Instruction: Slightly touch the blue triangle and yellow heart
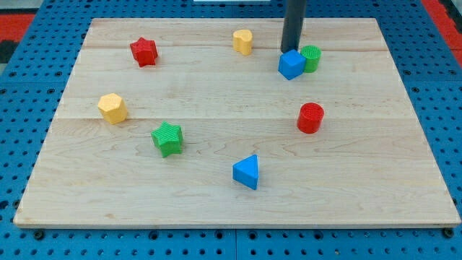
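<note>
The blue triangle [246, 172] lies near the view's bottom, about mid-board. The yellow heart [243, 41] stands near the view's top, a little right of centre. My tip [291, 50] comes down from the top edge, right of the yellow heart, just behind a blue cube [291, 64]. It seems to touch the cube's far side. The tip is far from the blue triangle and a short gap right of the heart.
A green cylinder [311, 58] touches the blue cube's right side. A red cylinder [310, 118] sits at mid right. A green star [167, 138], a yellow hexagon [112, 107] and a red star [144, 51] lie on the left half of the wooden board [375, 180].
</note>
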### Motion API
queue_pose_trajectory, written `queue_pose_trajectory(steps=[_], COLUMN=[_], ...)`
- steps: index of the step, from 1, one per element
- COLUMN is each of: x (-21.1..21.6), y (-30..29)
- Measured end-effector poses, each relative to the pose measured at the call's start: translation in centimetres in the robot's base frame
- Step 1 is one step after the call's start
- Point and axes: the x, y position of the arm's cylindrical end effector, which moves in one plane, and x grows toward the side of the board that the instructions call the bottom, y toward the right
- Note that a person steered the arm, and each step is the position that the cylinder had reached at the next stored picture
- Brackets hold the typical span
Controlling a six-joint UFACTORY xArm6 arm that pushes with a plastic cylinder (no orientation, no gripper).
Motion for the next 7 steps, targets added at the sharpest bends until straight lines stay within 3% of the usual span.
queue_pose_trajectory(steps=[1,2,3,4,5,6,7], x=[2.1,4.7,5.5,2.8,5.3,6.2,10.9], y=[-2.1,2.1,1.2,-2.8,-6.8,-15.4,-13.9])
